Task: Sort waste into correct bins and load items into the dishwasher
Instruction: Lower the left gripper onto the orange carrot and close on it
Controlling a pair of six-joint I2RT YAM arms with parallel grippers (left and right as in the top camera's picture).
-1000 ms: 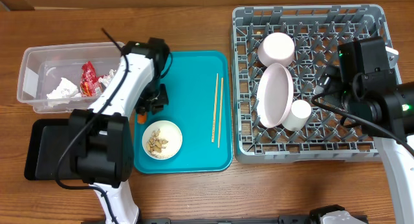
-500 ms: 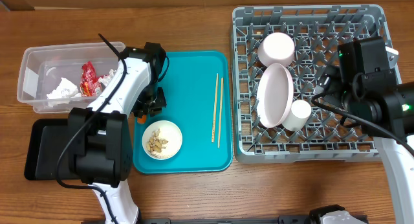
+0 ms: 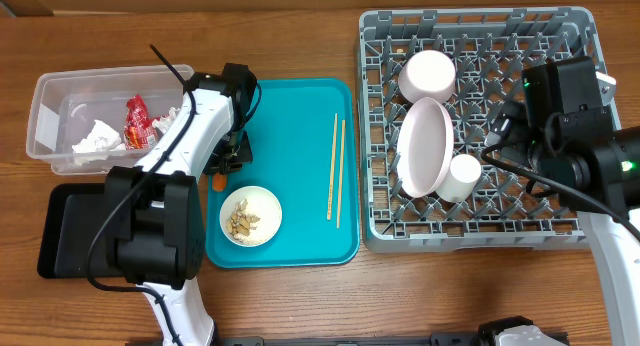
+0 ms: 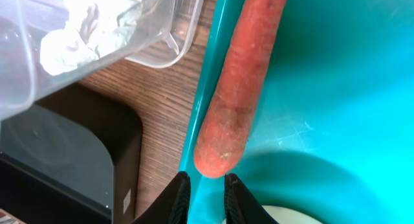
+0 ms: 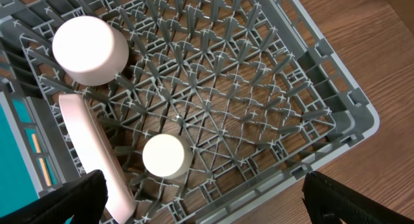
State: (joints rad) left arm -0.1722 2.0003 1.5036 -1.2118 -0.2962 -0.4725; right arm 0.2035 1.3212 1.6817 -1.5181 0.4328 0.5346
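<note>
At the bottom edge of the left wrist view, the left gripper point(image 4: 206, 188) shows two black fingertips set close with a slim gap. They do not pinch the carrot point(image 4: 236, 88). That long, rough orange root lies along the rim of the smooth teal tray point(image 4: 336, 107), its blunt end at the tips. At upper left is the clear tub point(image 4: 165, 30), and below it the matte black tray point(image 4: 65, 153). The right gripper point(image 5: 207, 208) gapes wide, empty, above the grey peg rack point(image 5: 336, 94).

The carrot point(image 4: 236, 88) has matt, rough skin; the teal tray point(image 4: 323, 120) is smooth glossy plastic with faint scratches. The tub point(image 4: 162, 30) is clear shiny plastic, the black tray point(image 4: 65, 153) smooth and dully sheened, the rack point(image 5: 259, 88) matt grey plastic, the surface point(image 4: 162, 120) grained wood.
</note>
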